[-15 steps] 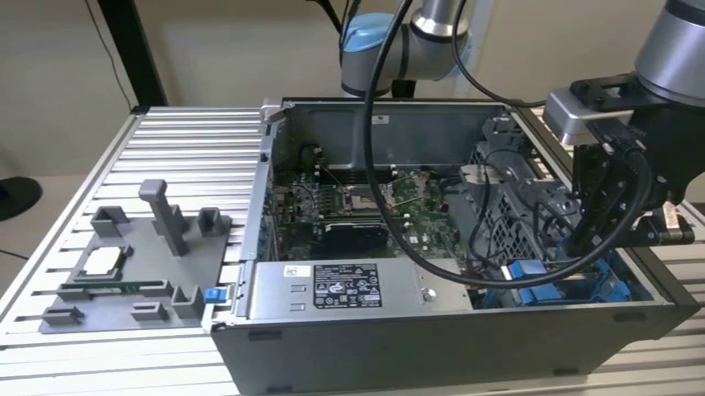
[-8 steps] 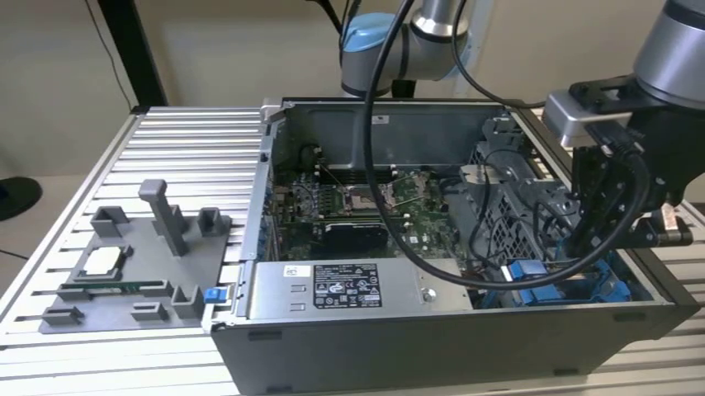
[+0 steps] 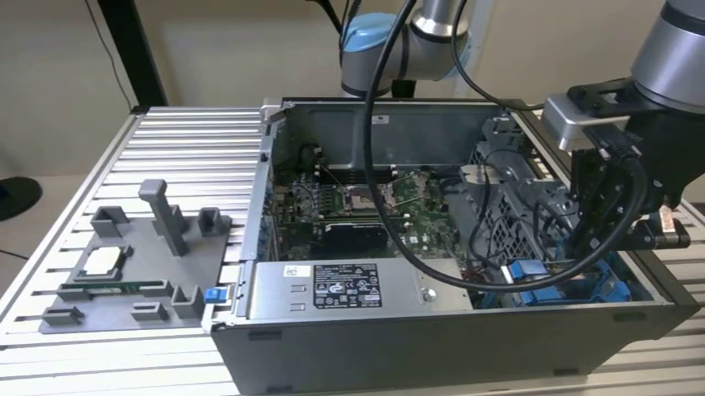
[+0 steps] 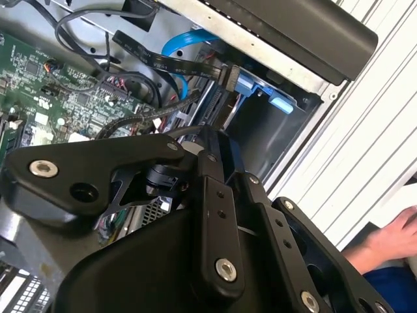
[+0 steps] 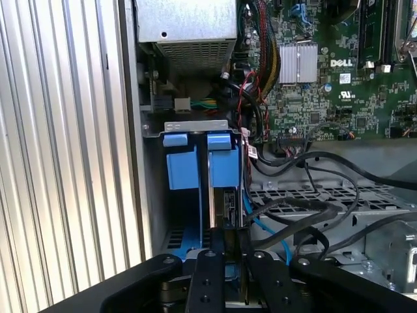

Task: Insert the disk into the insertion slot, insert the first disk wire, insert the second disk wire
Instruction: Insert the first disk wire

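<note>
Inside the open computer case (image 3: 441, 351), the disk (image 5: 228, 207) stood on edge, free of the closed pincer (image 5: 236, 242), and was lodged among the blue rails of the insertion slot (image 5: 181, 171), just ahead of it.

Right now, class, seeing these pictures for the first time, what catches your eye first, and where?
The open computer case on the slatted table, its green motherboard bare, draws the eye first. At the exterior view's right the arm reaches down into it; in the first wrist view its gripper sits at the insertion slot with bright blue rails. In the second wrist view a person's hand shows beside the table.
</note>
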`<state>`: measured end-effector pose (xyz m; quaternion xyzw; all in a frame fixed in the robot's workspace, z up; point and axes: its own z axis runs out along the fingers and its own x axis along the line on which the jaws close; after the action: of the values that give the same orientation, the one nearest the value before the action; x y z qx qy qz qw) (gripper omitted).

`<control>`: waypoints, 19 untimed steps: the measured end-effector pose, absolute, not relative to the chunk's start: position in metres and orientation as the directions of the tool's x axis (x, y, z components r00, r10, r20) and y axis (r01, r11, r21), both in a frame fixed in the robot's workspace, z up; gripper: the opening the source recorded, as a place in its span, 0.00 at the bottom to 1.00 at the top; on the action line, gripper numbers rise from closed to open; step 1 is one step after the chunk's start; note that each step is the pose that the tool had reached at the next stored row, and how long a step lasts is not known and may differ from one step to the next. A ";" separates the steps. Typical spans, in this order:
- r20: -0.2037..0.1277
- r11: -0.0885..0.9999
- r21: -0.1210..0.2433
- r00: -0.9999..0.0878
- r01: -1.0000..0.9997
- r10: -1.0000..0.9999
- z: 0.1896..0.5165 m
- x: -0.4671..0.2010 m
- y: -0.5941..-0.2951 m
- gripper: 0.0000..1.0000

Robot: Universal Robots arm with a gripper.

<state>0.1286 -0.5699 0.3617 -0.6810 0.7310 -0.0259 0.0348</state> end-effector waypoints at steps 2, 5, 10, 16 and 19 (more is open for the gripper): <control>-0.016 0.071 -0.085 -0.070 -0.994 -0.997 0.362 0.129 -0.570 0.00; -0.016 0.071 -0.085 -0.070 -0.994 -0.997 0.362 0.129 -0.570 0.00; -0.016 0.071 -0.087 -0.070 -0.994 -0.997 0.360 0.129 -0.570 0.00; -0.017 0.071 -0.109 -0.070 -0.991 -0.997 0.354 0.129 -0.570 0.00; -0.018 0.071 -0.117 -0.069 -0.991 -0.997 0.351 0.129 -0.570 0.00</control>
<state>0.1291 -0.5699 0.3513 -0.6806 0.7303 -0.0368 0.0464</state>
